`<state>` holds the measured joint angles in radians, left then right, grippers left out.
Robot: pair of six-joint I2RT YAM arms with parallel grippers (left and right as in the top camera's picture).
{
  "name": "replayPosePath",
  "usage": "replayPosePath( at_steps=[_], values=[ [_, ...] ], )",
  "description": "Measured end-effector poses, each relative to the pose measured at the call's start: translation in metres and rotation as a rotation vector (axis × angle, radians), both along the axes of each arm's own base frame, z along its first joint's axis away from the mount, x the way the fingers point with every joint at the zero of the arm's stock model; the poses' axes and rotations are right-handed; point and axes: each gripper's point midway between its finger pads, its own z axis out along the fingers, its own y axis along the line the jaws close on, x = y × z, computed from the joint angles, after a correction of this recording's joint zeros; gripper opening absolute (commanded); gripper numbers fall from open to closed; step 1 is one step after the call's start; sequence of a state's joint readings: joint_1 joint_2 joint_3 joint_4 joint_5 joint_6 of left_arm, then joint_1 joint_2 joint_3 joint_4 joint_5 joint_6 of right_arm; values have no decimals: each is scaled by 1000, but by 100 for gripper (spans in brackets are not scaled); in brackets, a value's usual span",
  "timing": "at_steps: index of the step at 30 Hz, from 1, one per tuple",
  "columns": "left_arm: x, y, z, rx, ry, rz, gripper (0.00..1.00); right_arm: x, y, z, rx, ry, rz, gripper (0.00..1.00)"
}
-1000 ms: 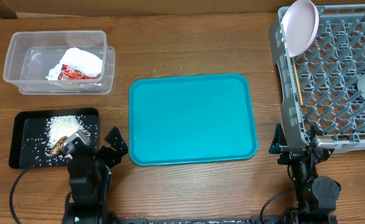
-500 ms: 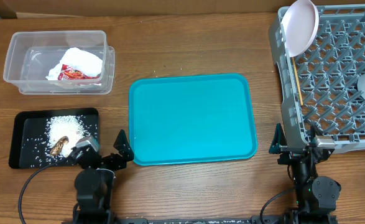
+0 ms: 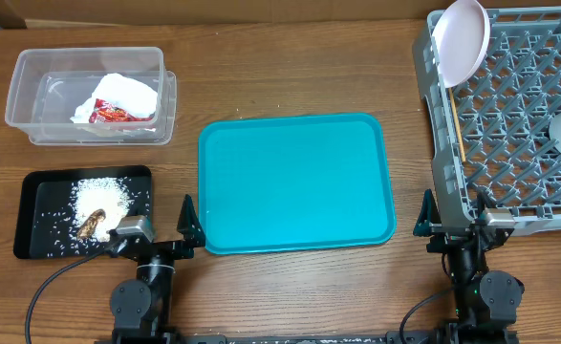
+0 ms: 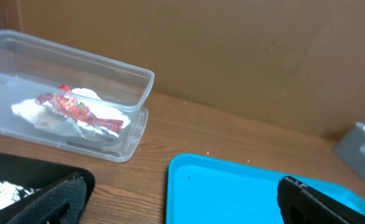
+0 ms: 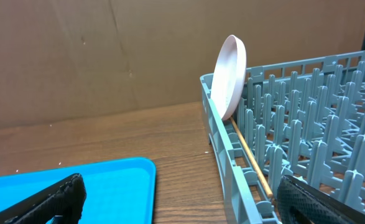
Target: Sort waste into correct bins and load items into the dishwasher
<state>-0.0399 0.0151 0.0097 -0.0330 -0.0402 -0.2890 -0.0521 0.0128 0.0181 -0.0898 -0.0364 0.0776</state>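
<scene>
The left gripper (image 4: 185,183) has drawn back off the black tray (image 3: 32,191), jaws wide and empty; the right gripper (image 5: 181,183) gapes empty too. Napkin (image 3: 127,91) and wrapper (image 3: 113,115) lie in the tub (image 3: 17,96); rice (image 3: 98,191) and seemingly a scrap (image 3: 91,225) on the tray.

The wooden surface (image 3: 290,67) before me carries a teal tray (image 3: 294,182) in the middle. Left of it sit a clear tub (image 3: 58,75) and a black tray (image 3: 32,191); right, a grey dish rack (image 3: 509,124).
</scene>
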Motion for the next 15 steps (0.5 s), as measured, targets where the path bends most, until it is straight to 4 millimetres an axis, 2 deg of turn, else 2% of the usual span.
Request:
replayPosePath(
  at_steps=[4, 15],
  values=[
    [-1, -3, -12, 101, 45, -21, 100, 0, 0, 0, 0, 1, 1, 100],
    [-1, -4, -11, 251, 42, -37, 100, 0, 0, 0, 0, 0, 0, 100]
  ],
)
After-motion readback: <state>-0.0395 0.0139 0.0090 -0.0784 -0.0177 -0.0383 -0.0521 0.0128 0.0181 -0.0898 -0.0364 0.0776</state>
